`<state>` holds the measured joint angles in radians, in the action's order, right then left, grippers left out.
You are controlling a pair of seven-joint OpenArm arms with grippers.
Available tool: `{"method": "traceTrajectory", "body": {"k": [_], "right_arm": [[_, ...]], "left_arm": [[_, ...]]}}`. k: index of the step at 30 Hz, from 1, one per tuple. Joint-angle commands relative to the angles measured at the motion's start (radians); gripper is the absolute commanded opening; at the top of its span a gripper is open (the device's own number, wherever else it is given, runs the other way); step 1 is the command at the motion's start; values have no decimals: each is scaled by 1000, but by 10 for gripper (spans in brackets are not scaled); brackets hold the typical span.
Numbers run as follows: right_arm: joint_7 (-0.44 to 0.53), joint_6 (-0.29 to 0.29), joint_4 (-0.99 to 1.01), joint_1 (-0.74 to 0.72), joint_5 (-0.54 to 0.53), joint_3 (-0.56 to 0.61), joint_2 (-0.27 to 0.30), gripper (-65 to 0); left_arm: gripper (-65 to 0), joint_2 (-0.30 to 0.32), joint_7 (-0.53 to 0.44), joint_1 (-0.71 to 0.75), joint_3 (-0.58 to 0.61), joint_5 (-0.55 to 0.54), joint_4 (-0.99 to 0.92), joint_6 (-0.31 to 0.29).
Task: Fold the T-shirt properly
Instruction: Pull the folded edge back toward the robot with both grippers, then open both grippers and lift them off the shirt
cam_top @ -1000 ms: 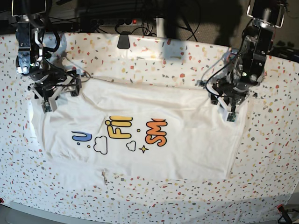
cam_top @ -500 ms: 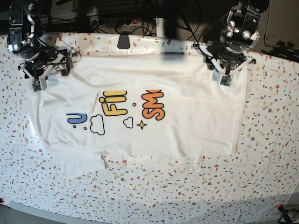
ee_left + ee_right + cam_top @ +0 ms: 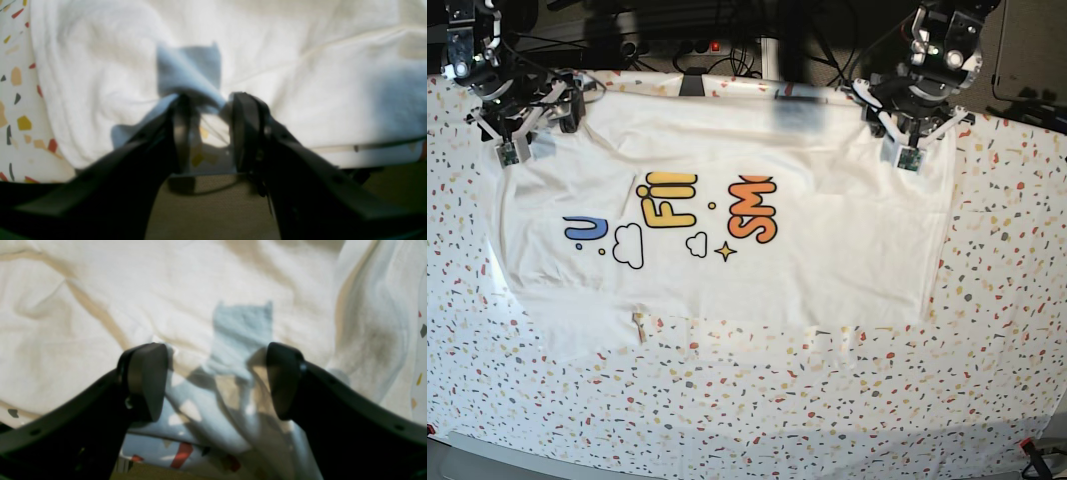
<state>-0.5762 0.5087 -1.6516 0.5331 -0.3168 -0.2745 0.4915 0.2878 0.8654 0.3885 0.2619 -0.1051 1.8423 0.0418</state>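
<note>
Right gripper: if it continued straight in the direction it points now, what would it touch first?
Most likely the T-shirt. In the right wrist view, the right gripper has its fingers apart, and white cloth fills the whole line ahead. How far away that cloth is remains unclear.
</note>
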Motion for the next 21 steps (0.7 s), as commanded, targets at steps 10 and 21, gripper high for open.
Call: {"method": "traceTrajectory", "body": {"k": [10,21], "right_arm": [[-113,14,6,35,51,5,7,-190],[-121,14,-58,95,52,5,6,-190]], "left_arm": [[-435,6,144,48,6,31,39,-2],[-435,6,129,44,6,53,65,-3]]}}
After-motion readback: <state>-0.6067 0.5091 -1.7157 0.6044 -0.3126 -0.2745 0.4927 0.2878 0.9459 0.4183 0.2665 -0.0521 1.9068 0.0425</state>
